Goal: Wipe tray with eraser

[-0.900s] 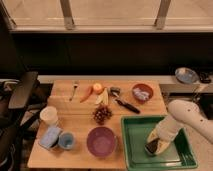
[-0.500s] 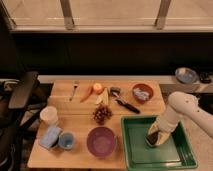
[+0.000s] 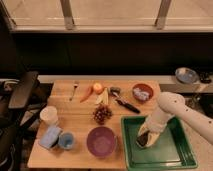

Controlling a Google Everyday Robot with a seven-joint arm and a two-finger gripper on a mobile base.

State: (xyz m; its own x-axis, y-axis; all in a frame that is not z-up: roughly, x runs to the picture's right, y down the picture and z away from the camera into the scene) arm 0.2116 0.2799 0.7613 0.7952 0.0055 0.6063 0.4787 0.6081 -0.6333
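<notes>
The green tray point(image 3: 173, 148) sits at the right front corner of the wooden table point(image 3: 75, 156), its longer side running left to right across the view. In its left half the gripper holds a dark shape, the eraser point(image 3: 140, 143). It is mostly hidden under the gripper point(image 3: 143, 138), so its long axis and heading cannot be told. The gripper is down on the tray floor over the eraser, and it is clamped shut on it. The rest of the tray floor is bare. The white arm point(image 3: 169, 106) comes in from the right edge, bends at an elbow above the tray's far rim and slopes down and left to the gripper. Left of the tray stands a purple bowl point(image 3: 101, 141) with nothing visible inside. Farther left are a small blue cup point(image 3: 66, 141) and a white cup point(image 3: 49, 115). A reddish bowl point(image 3: 143, 92) near the table's far edge holds something pale. Grapes point(image 3: 102, 114), a carrot point(image 3: 86, 93) and a fork point(image 3: 74, 90) lie on the wood.
</notes>
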